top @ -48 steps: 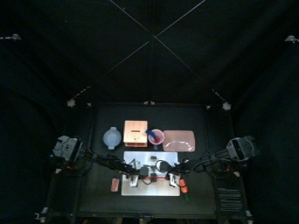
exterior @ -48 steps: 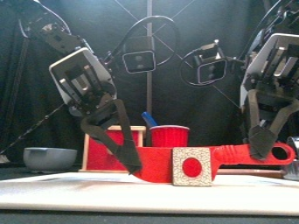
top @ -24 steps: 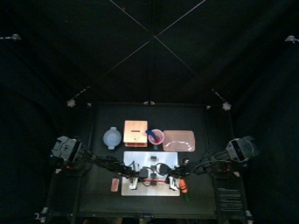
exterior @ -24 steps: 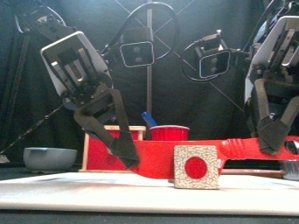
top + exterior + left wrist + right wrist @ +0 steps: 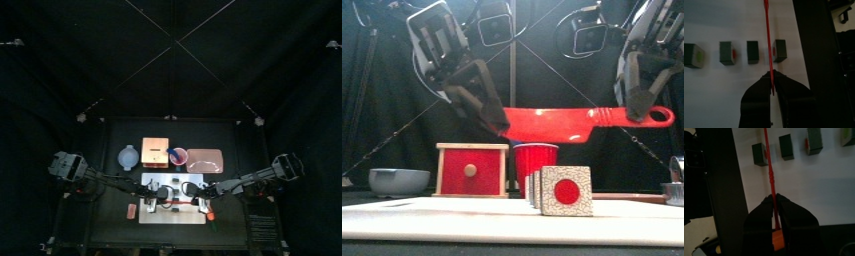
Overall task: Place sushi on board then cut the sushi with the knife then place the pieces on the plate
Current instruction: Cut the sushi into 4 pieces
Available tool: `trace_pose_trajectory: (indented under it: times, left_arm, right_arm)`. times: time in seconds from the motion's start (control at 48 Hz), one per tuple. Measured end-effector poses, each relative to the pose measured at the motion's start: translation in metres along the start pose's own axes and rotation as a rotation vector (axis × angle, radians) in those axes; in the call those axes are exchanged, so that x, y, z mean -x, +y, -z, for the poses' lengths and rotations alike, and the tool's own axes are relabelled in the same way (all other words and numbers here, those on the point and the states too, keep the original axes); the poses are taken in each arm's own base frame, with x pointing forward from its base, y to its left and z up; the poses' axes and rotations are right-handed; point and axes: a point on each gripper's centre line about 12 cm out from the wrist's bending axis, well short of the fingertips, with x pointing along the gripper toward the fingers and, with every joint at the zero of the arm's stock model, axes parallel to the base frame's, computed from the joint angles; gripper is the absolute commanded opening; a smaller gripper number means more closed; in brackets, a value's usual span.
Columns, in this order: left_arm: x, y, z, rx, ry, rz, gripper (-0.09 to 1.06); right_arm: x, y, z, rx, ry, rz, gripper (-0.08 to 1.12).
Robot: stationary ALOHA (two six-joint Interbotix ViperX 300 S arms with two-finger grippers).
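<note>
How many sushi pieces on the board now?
4, in one row on the white board: piece one, piece two, piece three, piece four, below the raised red knife.

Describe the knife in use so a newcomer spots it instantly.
Find the white cutting board in the foreground. Above its sushi pieces a red knife hangs level, left pincer at its blade end, right pincer on its handle: the only thing held aloft.

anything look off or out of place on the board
Nothing spilled or toppled: the sushi pieces stand apart in a row on the board. One oddity: the knife hangs level above them, left gripper pinching its blade tip, right gripper its handle.
</note>
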Motion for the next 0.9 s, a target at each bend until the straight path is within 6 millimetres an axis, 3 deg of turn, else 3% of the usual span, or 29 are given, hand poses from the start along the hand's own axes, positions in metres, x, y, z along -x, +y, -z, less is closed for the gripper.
trace_pose_trajectory:
  times: [0.354,0.604,0.896]
  left_arm:
    - [0.025,0.025,-0.019,-0.052,-0.065,-0.056,0.75]
    - [0.041,0.040,-0.028,-0.049,-0.141,-0.088,0.76]
    - [0.042,0.054,-0.029,-0.058,-0.261,-0.118,0.75]
  right_arm:
    - [0.043,-0.014,0.018,-0.017,-0.039,-0.006,0.39]
    - [0.076,-0.023,0.051,-0.100,-0.049,-0.076,0.39]
    - [0.088,-0.043,0.098,-0.237,0.110,-0.079,0.40]
